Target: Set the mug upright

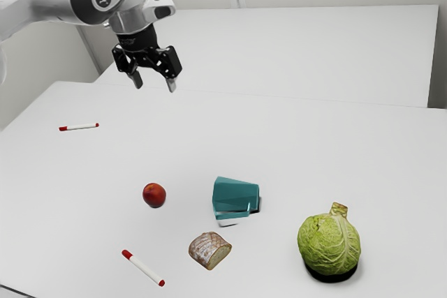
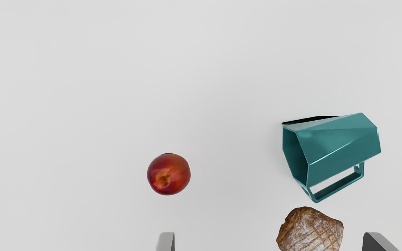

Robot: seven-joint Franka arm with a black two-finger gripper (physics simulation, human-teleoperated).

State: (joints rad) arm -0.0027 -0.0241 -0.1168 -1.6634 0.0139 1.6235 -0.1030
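Observation:
My gripper (image 1: pixel 154 85) hangs high above the back of the table in the exterior view, open and holding nothing. In the wrist view the fingertips of my gripper (image 2: pixel 268 241) stand wide apart. The teal faceted mug (image 1: pixel 235 195) lies on its side on the table, well below the gripper and toward the exterior view's right. Seen from the hand, the mug (image 2: pixel 340 143) shows its dark opening on the side facing the peach, with its handle on the side facing the bread.
A peach (image 1: pixel 154 195) and a piece of bread (image 1: pixel 209 250) lie near the mug on the white table (image 1: pixel 279 130). A cabbage (image 1: pixel 329 243) sits at the exterior view's right. One marker (image 1: pixel 144 268) lies in front, another marker (image 1: pixel 79 127) farther back.

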